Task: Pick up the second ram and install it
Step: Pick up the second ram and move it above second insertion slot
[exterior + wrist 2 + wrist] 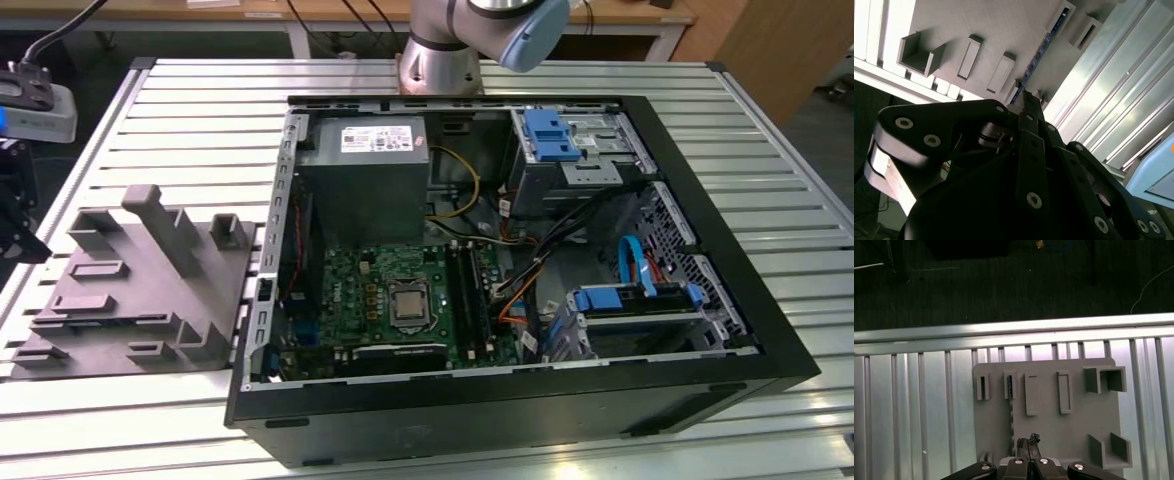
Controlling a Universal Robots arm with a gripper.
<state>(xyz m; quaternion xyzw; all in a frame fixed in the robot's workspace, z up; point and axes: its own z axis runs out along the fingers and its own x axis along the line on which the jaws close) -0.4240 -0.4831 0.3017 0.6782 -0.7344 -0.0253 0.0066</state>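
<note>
Slatted metal table, seen from the room. On the exterior view's left, a grey moulded fixture lies flat on the slats, with upright posts and pockets.

Just beside it, middle of the table: an open computer case on its side. Inside it, a green motherboard on the fixture side and a grey power supply behind that. Orange cable and blue cables are further toward the exterior view's right. The arm rises from behind the case, at the table's far edge.

In both wrist views the gripper hangs over the grey fixture. Pincer narrow: fingertips drawn together, nothing seen between them.

The second ram stands on edge in a thin slot of the fixture, a dark strip with a bluish edge. One end of it lies close by the fingertips. Touching or apart: cannot tell.
</note>
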